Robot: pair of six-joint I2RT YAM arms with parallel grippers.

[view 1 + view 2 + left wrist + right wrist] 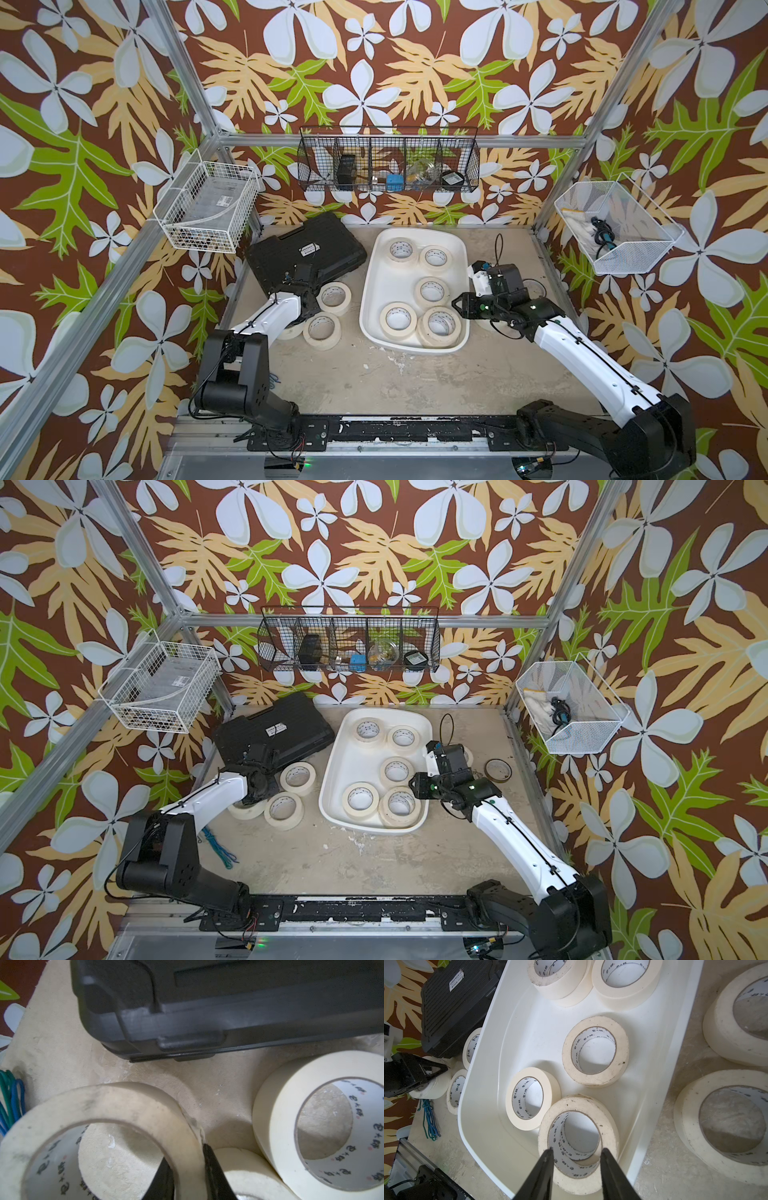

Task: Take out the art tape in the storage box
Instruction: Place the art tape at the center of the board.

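Closest in, lower left of the frame in a top view: my left pincer (186,1157) is clamped on the wall of one roll (104,1105) of art tape, outside the box, next to two freed rolls (322,330) on the desk (415,382). Whether it's resting down yet, I can't tell.

Now the right pincer (576,1150): jaws apart, empty, hanging over the nearest stack (438,326). That stack looks two rolls deep and sits in the lower right corner of the storage box (376,282), close to its wall.

This is the pick, I'd say. To do it cleanly, I'd put one finger down the hole and the other outside the ring, on the open side away from the wall. Pinch only the top roll and lift straight up, so the lower one and the box don't get dragged along.

Going on, there's a single roll (398,320) just left of the stack, then a mid-box roll (432,291), then the far-end rolls (435,257). Beyond, up and left of the box, the black case (307,249): leave it.
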